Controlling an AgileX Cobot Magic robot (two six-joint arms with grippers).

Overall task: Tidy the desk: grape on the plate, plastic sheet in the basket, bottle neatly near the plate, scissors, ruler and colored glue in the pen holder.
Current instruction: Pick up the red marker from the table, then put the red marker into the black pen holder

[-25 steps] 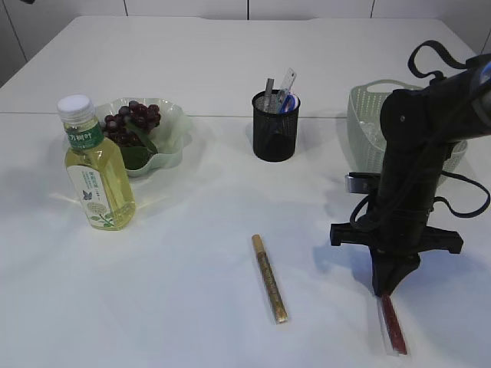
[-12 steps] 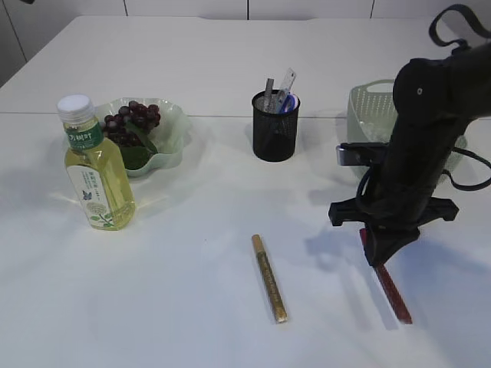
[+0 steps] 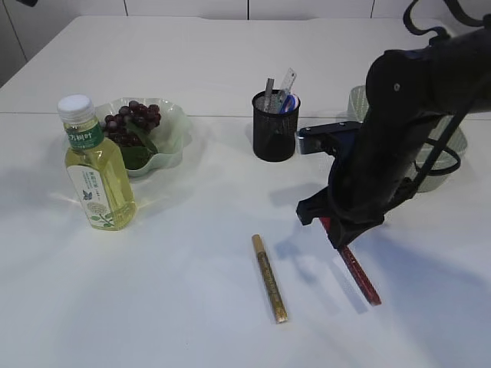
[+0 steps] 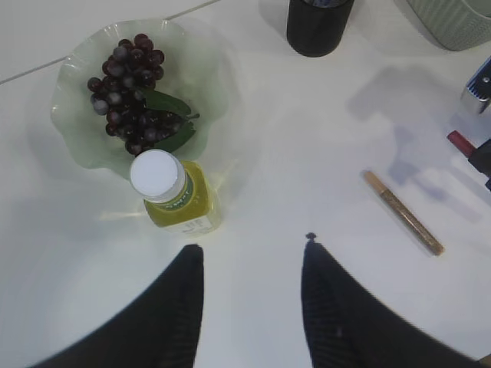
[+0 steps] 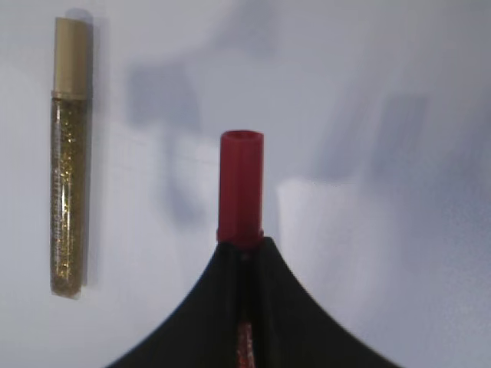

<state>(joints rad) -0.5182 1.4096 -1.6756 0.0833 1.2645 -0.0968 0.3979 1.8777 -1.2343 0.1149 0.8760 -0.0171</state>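
My right gripper (image 3: 338, 234) (image 5: 244, 250) is shut on a red glitter glue tube (image 3: 359, 274) (image 5: 242, 186) and holds it tilted above the table. A gold glitter glue tube (image 3: 270, 278) (image 5: 67, 195) (image 4: 403, 213) lies flat on the table to its left. The black mesh pen holder (image 3: 275, 127) (image 4: 318, 27) holds a ruler and blue-handled scissors. Grapes (image 3: 132, 123) (image 4: 126, 100) lie on the green plate (image 3: 173, 126) (image 4: 77, 134). The bottle (image 3: 96, 165) (image 4: 173, 192) stands upright beside the plate. My left gripper (image 4: 253, 247) is open and empty, high above the table in front of the bottle.
A pale green basket (image 3: 357, 107) (image 4: 453, 23) stands at the back right, mostly hidden behind my right arm; its contents do not show. The white table (image 3: 192, 307) runs on to the front left.
My right gripper has lifted the red glue tube off the table at the front right and carried it up and to the left, toward the middle. The other things have not moved.
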